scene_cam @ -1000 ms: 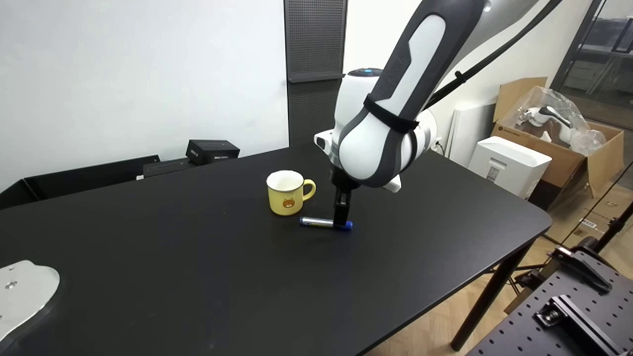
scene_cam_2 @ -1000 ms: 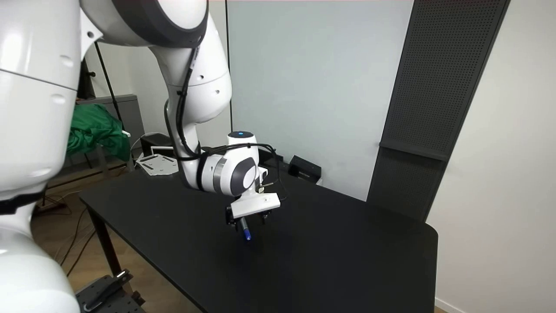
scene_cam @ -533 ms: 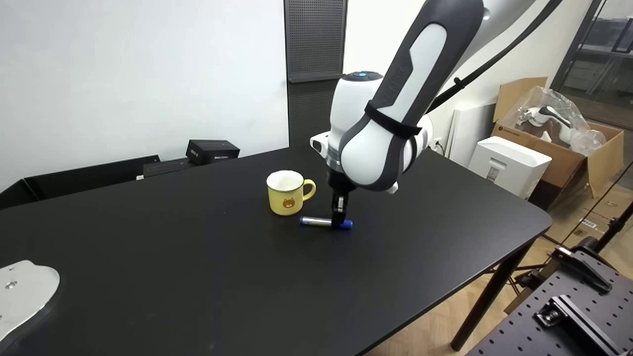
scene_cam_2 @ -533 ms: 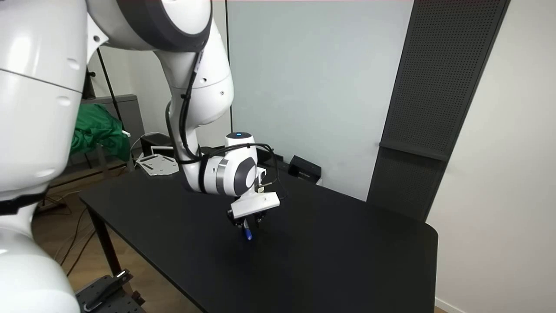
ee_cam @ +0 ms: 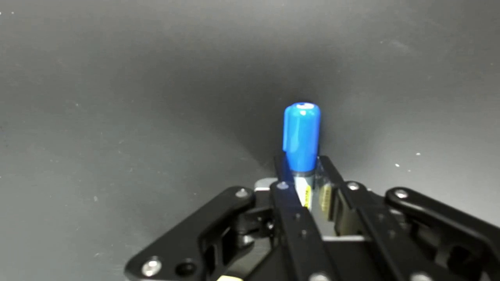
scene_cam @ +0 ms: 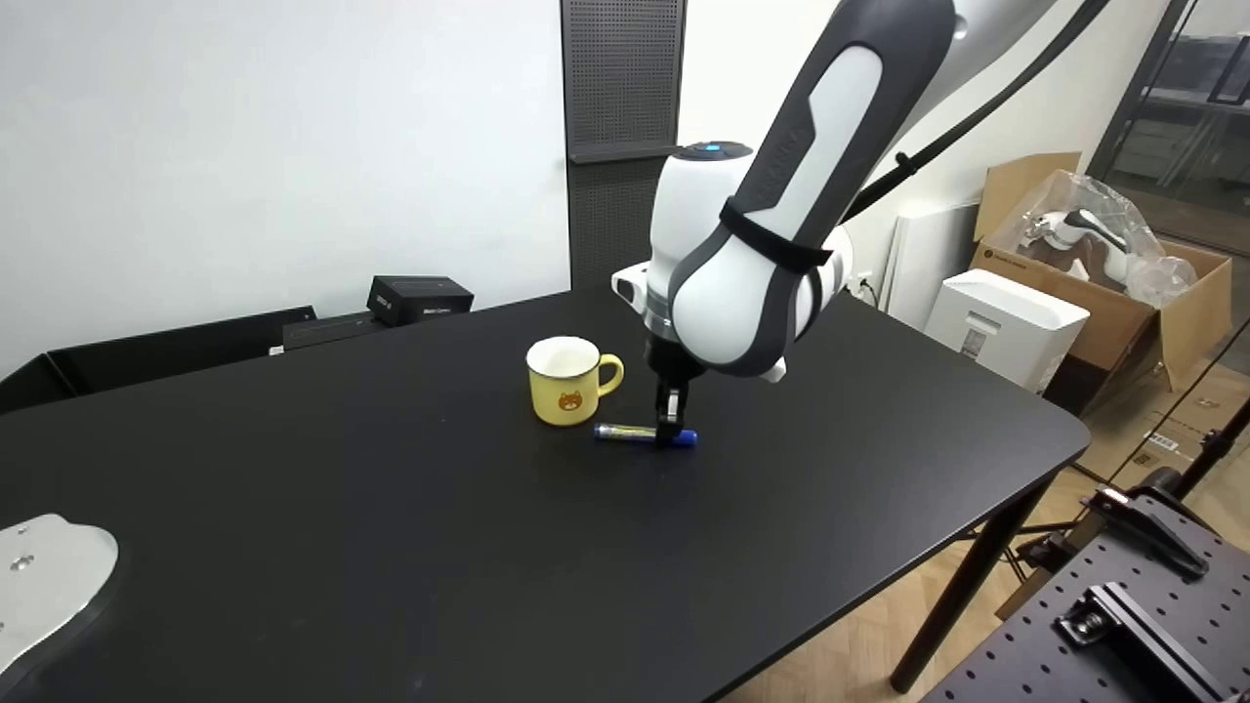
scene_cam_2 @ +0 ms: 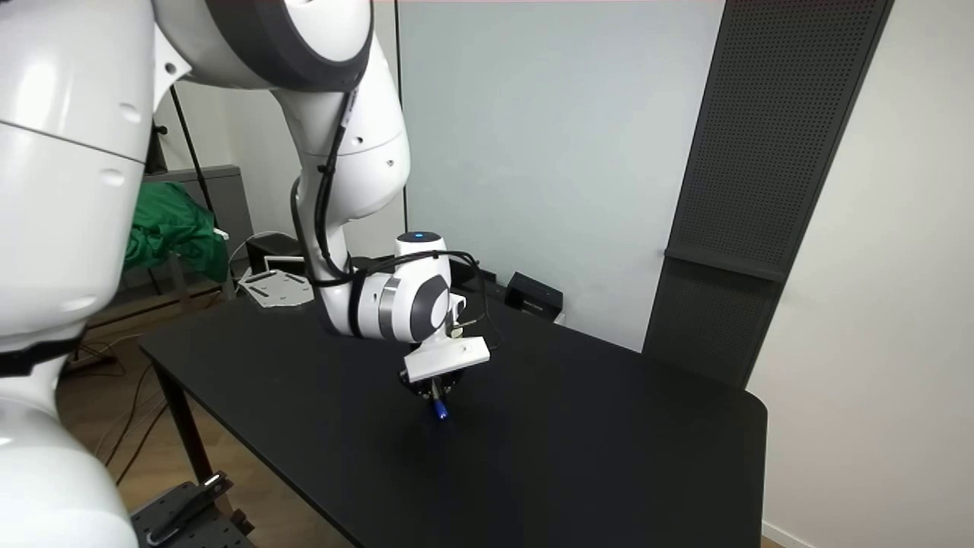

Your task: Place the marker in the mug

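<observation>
The marker (scene_cam: 625, 433) lies level at the table surface, its barrel pale with a yellow label. Near its capped end, the gripper (scene_cam: 670, 434) has its fingers down from above. In the wrist view, the blue cap (ee_cam: 301, 136) sticks out past the fingertips, and the gripper (ee_cam: 302, 162) is shut on the marker just behind that cap. The marker still rests on the table. Upright beside the marker's far end stands the yellow mug (scene_cam: 563, 386), its handle towards the gripper. The arm hides the mug in an exterior view where the blue cap (scene_cam_2: 440, 411) shows.
The black table (scene_cam: 391, 547) carries the scene. Black boxes (scene_cam: 420, 300) lie along its back edge by the wall. A grey metal plate (scene_cam: 49, 581) sits at the near left edge. A cardboard box (scene_cam: 1104, 283) and white bin (scene_cam: 1001, 327) stand beyond the table.
The gripper has shifted slightly towards the mug, and its fingers have shut on the marker. The marker has turned and moved a little. The mug has not moved.
</observation>
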{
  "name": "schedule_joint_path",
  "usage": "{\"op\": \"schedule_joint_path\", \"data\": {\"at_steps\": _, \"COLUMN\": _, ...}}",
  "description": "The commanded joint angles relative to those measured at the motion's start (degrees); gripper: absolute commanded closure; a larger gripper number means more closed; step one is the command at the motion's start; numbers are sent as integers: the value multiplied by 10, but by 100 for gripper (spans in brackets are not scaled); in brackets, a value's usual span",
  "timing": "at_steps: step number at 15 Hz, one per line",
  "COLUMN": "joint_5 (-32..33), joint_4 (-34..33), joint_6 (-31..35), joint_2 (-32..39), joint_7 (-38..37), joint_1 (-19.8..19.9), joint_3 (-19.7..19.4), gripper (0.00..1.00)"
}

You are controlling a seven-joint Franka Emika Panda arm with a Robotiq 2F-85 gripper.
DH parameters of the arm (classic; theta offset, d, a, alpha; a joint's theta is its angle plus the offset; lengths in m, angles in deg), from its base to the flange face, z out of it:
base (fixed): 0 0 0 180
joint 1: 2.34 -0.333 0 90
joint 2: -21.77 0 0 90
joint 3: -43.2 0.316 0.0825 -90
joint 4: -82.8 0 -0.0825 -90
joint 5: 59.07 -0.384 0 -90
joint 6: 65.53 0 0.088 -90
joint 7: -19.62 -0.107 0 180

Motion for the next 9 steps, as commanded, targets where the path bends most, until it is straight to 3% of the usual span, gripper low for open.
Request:
{"op": "schedule_joint_path", "data": {"at_steps": 1, "joint_5": 6, "joint_4": -6, "joint_6": -19, "joint_2": 0, "joint_7": -13, "joint_1": 21, "joint_3": 16, "gripper": 95}}
{"op": "schedule_joint_path", "data": {"at_steps": 4, "joint_5": -6, "joint_4": 4, "joint_6": -76, "joint_2": -40, "joint_7": -10, "joint_1": 31, "joint_3": 34, "gripper": 95}}
{"op": "schedule_joint_path", "data": {"at_steps": 9, "joint_5": 1, "joint_4": -1, "joint_6": -199, "joint_2": -121, "joint_7": -32, "joint_1": 8, "joint_3": 25, "gripper": 95}}
